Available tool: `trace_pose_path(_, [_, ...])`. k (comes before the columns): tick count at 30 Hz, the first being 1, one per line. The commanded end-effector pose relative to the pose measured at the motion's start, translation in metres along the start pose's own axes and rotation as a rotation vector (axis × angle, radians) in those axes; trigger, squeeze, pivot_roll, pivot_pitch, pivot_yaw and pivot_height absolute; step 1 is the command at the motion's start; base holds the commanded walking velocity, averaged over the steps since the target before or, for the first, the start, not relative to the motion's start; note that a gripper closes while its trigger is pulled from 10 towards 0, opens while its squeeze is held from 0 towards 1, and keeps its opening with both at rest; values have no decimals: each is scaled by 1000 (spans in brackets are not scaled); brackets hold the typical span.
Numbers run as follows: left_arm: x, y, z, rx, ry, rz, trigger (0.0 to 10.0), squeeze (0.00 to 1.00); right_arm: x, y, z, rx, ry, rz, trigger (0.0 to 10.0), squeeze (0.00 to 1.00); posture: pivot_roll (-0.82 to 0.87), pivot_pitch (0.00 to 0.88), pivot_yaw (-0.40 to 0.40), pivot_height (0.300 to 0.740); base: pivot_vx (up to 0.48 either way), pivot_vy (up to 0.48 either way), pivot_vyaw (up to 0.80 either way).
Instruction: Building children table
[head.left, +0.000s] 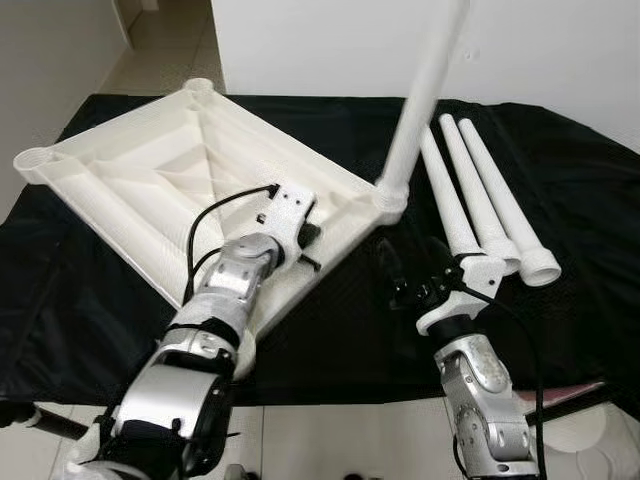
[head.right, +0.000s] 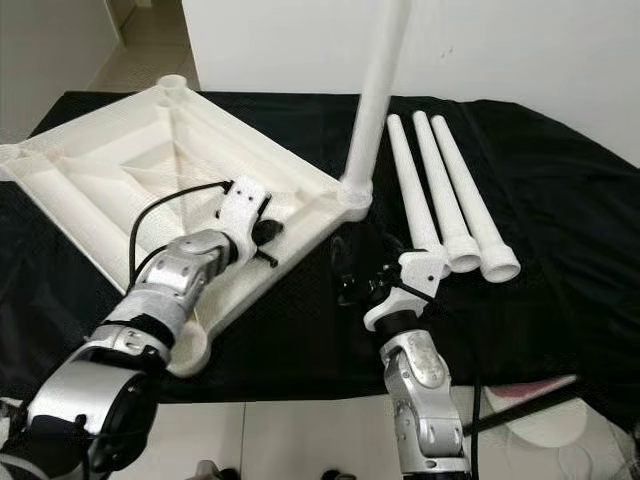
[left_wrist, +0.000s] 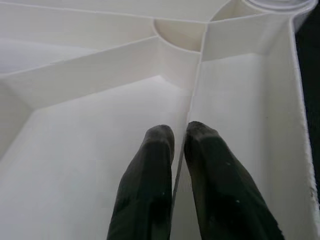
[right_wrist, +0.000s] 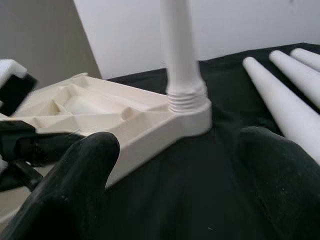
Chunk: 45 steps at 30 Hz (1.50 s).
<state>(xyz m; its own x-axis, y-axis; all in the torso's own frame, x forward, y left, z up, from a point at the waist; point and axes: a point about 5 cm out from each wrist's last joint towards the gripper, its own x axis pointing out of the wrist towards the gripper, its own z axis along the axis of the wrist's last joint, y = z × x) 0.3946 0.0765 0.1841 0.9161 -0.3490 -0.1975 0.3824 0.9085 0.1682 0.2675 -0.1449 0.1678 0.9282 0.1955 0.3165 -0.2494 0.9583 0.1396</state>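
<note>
A white tabletop (head.left: 150, 175) lies upside down on the black cloth, its ribs facing up. One white leg (head.left: 425, 90) stands upright, screwed into the corner socket (head.left: 390, 200) nearest my right arm. Beside it on the right lie three loose legs (head.left: 480, 200), side by side. My left gripper (left_wrist: 180, 137) is shut on a thin rib (left_wrist: 196, 95) of the tabletop, just inside its near right edge. Above the cloth just in front of the socket corner hovers my right gripper (right_wrist: 190, 155), open, its fingers (right_wrist: 85, 165) spread wide with nothing between them.
The black cloth (head.left: 340, 330) covers the whole work surface, and its front edge runs close to my arms. A white wall (head.left: 330, 45) stands right behind. A thin reddish strip (head.left: 570, 393) sticks out at the front right, below the cloth edge.
</note>
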Motion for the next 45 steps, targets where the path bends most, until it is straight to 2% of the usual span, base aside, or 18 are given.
trace_pose_path(1, [0, -2, -6, 22, 26, -23, 10000, 1000, -2, 0, 0, -1, -4, -6, 10000, 0, 12, 137, 34, 740, 0, 0, 0])
trace_pose_path(2, [0, -2, -6, 22, 26, -23, 10000, 1000, -2, 0, 0, -1, -4, -6, 10000, 0, 12, 137, 34, 740, 0, 0, 0])
trace_pose_path(4, [-2, -10, -8, 48, 20, -124, 10000, 1000, -2, 0, -1, -1, -1, -7, 10000, 0, 14, 136, 32, 740, 0, 0, 0])
trace_pose_path(5, [-4, -12, -9, 34, 16, -162, 10000, 431, -2, 0, -2, 1, 1, -6, 10000, 0, 21, 133, 26, 740, 0, 0, 0])
trace_pose_path(6, [-4, -12, -9, 34, 16, -162, 10000, 431, -2, 0, -2, 1, 1, -6, 10000, 0, 21, 133, 26, 740, 0, 0, 0])
trace_pose_path(7, [-6, -14, -9, 16, 1, -209, 10000, 0, -1, 1, -3, 1, 3, -2, 10000, 0, 28, 130, 21, 740, 0, 0, 0])
trace_pose_path(11, [-18, -15, -6, -54, -66, -343, 10000, 0, 3, 1, -5, 2, 11, 19, 10000, 0, 41, 123, 11, 740, 0, 0, 0])
trace_pose_path(13, [-19, -15, -7, -53, -74, -357, 10000, 0, 4, 1, -5, 2, 11, 22, 10000, 0, 47, 119, 5, 740, 0, 0, 0])
trace_pose_path(17, [-23, -13, -7, -60, -95, -355, 10000, 0, 6, 2, -5, 3, 11, 34, 10000, 0, 52, 111, 0, 740, 0, 0, 0])
trace_pose_path(23, [-34, -2, -3, -56, -153, -383, 10000, 0, 10, 2, -8, 1, 19, 46, 10000, 0, 59, 96, -9, 740, 0, 0, 0])
trace_pose_path(25, [-40, 7, 0, -29, -189, -362, 10000, 0, 14, -2, -10, -31, 37, 41, 10000, 0, 60, 86, -10, 740, 0, 0, 0])
trace_pose_path(27, [-43, 13, -2, -50, -178, -344, 10000, 0, 20, -11, -13, -79, 70, 0, 10000, 0, 63, 76, -11, 740, 0, 0, 0])
trace_pose_path(32, [-47, 15, -4, -65, -191, -333, 10000, 0, 26, -24, -16, -129, 105, -72, 10000, 0, 63, 64, -13, 740, 0, 0, 0])
trace_pose_path(34, [-48, 14, -4, -68, -196, -332, 10000, 0, 28, -28, -16, -140, 112, -84, 10000, 0, 63, 60, -14, 740, 0, 0, 0])
trace_pose_path(37, [-55, 5, -8, -104, -207, -352, 10000, 0, 35, -47, -16, -189, 134, -177, 10000, 0, 57, 39, -18, 740, 0, 0, 0])
trace_pose_path(45, [-63, -17, -14, -118, -208, -403, 10000, 0, 39, -66, -17, -235, 156, -229, 10000, 0, 49, 31, -21, 740, 0, 0, 0])
